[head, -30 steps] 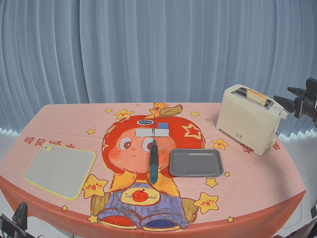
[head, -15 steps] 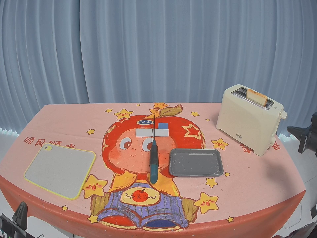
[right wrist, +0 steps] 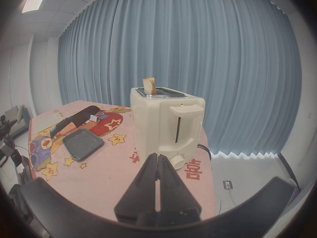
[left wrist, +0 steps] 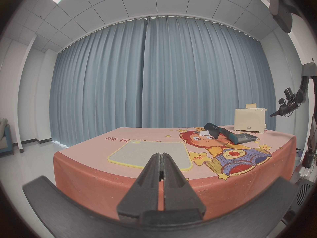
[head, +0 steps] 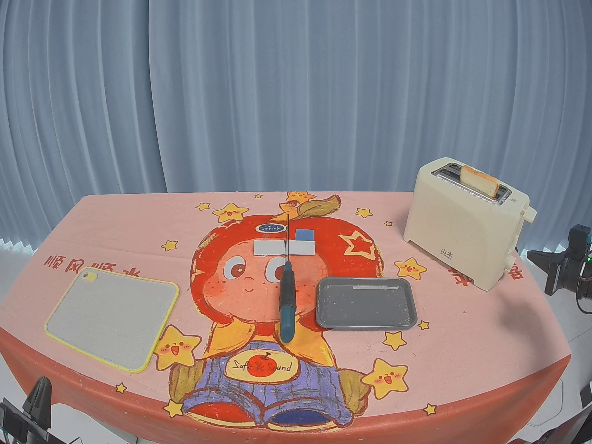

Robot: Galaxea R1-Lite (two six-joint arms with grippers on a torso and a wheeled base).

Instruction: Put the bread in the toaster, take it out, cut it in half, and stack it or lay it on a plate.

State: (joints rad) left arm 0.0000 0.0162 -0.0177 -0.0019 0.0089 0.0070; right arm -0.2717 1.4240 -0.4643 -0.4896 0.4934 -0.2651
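Observation:
A slice of bread [head: 480,180] stands partly out of the slot of the cream toaster [head: 465,220] at the table's back right. A teal-handled knife [head: 287,291] lies mid-table, and a grey plate [head: 366,303] sits just to its right. My right gripper [right wrist: 158,156] is shut on nothing, low beside the table's right edge, pointing at the toaster's lever side [right wrist: 186,109]. Off the table's front left corner, my left gripper [left wrist: 161,154] is also shut and holds nothing. It faces the yellow-rimmed cutting board [left wrist: 150,152].
The cutting board [head: 112,317] lies at the table's front left. Small white and blue blocks [head: 287,246] sit under the knife's blade. A cord runs from behind the toaster [right wrist: 165,123]. A curtain hangs behind the table.
My right gripper has dropped from beside the toaster's top to table height at the right edge, and its fingers have gone from open to shut. Everything else is still.

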